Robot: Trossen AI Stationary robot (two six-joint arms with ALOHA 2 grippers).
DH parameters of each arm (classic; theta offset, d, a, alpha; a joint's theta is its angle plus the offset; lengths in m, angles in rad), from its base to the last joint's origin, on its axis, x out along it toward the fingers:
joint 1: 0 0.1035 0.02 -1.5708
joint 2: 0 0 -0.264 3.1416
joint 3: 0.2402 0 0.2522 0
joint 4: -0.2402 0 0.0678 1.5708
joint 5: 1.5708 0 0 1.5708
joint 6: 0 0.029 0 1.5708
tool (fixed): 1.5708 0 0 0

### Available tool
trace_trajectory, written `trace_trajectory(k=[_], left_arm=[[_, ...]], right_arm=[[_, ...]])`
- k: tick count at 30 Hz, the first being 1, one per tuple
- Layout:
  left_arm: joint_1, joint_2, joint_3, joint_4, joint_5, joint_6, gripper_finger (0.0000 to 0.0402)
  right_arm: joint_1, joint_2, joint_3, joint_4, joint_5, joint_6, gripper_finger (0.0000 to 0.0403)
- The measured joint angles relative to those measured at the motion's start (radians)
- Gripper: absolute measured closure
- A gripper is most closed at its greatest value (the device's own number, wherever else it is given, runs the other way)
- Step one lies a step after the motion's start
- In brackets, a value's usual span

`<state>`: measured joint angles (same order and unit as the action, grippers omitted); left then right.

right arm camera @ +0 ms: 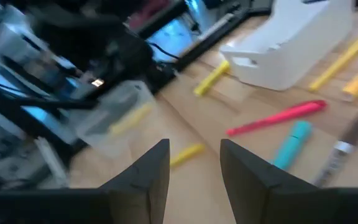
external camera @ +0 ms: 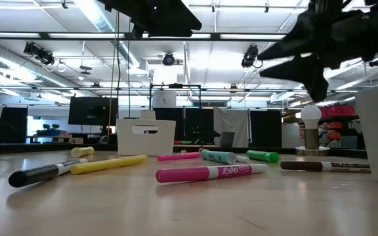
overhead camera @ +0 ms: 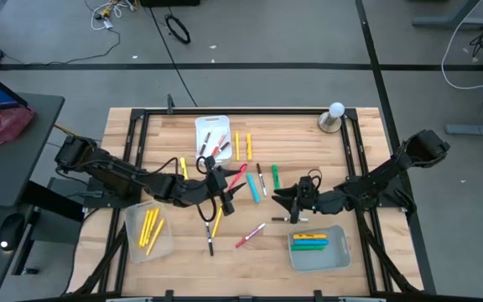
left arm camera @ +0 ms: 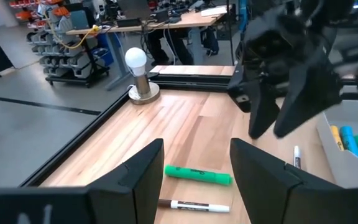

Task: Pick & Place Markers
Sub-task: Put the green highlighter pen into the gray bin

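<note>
Loose markers lie flat on the wooden table (overhead camera: 350,168) between my two grippers: a green marker (overhead camera: 275,176) (left arm camera: 197,175), a white one with a dark cap (left arm camera: 194,205), a light blue one (overhead camera: 252,186) (right arm camera: 291,144), a red-pink one (right arm camera: 275,118), a pink one (overhead camera: 250,235) (external camera: 209,173), yellow ones (overhead camera: 241,144) and a black one (external camera: 41,173). My left gripper (overhead camera: 225,193) (left arm camera: 196,144) hovers open left of the pile. My right gripper (overhead camera: 285,201) (right arm camera: 194,144) hovers open on the pile's right, facing it.
A white tray (overhead camera: 212,134) at the far side holds a red marker and two dark ones. A clear tray (overhead camera: 148,231) near left holds yellow ones. A grey tray (overhead camera: 317,249) near right holds yellow, blue and green ones. A light bulb on a stand (overhead camera: 335,116) is at the far right.
</note>
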<state>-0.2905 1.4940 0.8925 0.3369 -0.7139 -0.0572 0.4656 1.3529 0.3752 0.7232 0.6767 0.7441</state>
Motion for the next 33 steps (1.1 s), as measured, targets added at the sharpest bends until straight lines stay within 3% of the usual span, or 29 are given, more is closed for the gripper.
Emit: trace_trajectory(k=[4,7,16,24,33], left_arm=[[-0.007,-0.005,0.000,-0.035,0.000,0.002,0.0209],[-0.026,-0.027,0.001,-0.081,-0.019,0.001,0.0209],[-0.125,-0.141,0.001,-0.395,-0.290,-0.081,0.0209],[-0.193,-0.250,0.001,-0.825,-0.398,-0.444,0.0209],[-0.219,-0.286,0.000,-1.231,-0.416,-0.900,0.0209]], right_arm=[[-0.005,0.000,0.000,0.103,0.009,-0.002,0.0259],[-0.014,0.013,0.001,0.221,0.119,-0.019,0.0259],[-0.026,0.041,0.132,0.247,0.048,-0.210,0.0259],[-0.044,0.147,0.251,0.132,0.047,-0.442,0.0259],[-0.055,0.156,0.251,0.014,0.073,-0.425,0.0261]])
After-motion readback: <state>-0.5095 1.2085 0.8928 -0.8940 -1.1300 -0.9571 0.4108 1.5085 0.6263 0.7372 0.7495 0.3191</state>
